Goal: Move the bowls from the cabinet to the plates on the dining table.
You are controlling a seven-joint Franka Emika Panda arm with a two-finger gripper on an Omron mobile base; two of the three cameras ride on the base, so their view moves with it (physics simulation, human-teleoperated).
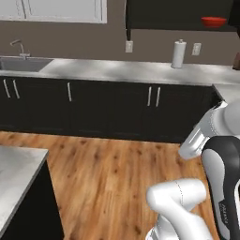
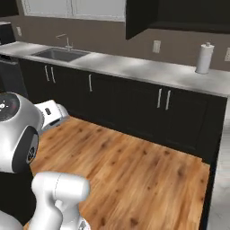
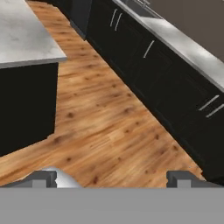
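A glossy red bowl sits upright inside the open black cabinet. It is high up, well apart from the fingers.

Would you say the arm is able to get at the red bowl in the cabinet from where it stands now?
Probably not yet. The red bowl sits high in the open cabinet beyond the counter, while the open gripper points down at the wooden floor, well short of it.

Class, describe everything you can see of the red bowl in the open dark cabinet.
The red bowl is small, round and glossy, bright red with a darker shaded underside. It sits upright on the bottom shelf of the near-black wall cabinet, whose door stands open, at the upper right of the left base view. It stands above the counter, up and to the right of the paper towel roll. Only the shelf touches it.
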